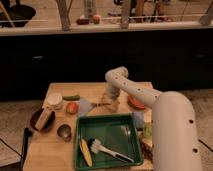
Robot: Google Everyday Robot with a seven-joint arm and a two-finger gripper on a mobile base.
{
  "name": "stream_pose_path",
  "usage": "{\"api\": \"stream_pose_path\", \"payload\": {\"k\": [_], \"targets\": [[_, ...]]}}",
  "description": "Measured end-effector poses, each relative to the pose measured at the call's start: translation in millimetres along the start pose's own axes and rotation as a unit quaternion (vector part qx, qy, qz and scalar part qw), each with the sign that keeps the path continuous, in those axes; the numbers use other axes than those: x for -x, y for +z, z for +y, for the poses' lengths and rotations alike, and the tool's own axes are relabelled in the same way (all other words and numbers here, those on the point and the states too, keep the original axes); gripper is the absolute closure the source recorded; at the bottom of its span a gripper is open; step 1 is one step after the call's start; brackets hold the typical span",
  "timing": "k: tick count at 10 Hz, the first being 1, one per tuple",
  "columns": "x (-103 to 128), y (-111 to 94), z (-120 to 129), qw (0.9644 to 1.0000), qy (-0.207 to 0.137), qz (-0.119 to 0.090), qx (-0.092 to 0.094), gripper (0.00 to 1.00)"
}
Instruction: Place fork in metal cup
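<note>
We see the gripper (111,103) low over the table (50,152) behind the green tray (117,131), the fork (98,104) jutting left beside it; its grip we cannot tell. The metal cup (64,132) stands left of the tray, close beside it.

The single camera sits high on the robot's own side and looks down over its white arm (172,125) onto the wooden table (47,150), facing the dark counter (50,60) behind. The view is rather far. The gripper (106,103) lies mid-frame, just beyond the green tray (95,118).
</note>
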Motion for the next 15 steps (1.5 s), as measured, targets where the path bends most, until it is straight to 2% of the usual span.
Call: {"api": "stream_pose_path", "payload": {"k": [4, 5, 7, 12, 13, 15], "targets": [[11.4, 5.2, -4.3, 0.9996, -0.008, -0.024, 0.010, 0.20], [13.4, 6.8, -4.5, 0.9994, -0.010, -0.029, 0.014, 0.23], [17.4, 10.4, -5.3, 0.9991, -0.013, -0.035, 0.019, 0.38], [20.8, 2.4, -7.9, 0.9989, -0.015, -0.039, 0.019, 0.92], [20.5, 1.7, -8.9, 0.9990, -0.016, -0.038, 0.017, 0.98], [19.8, 0.6, -7.5, 0.9990, -0.017, -0.036, 0.021, 1.00]]}}
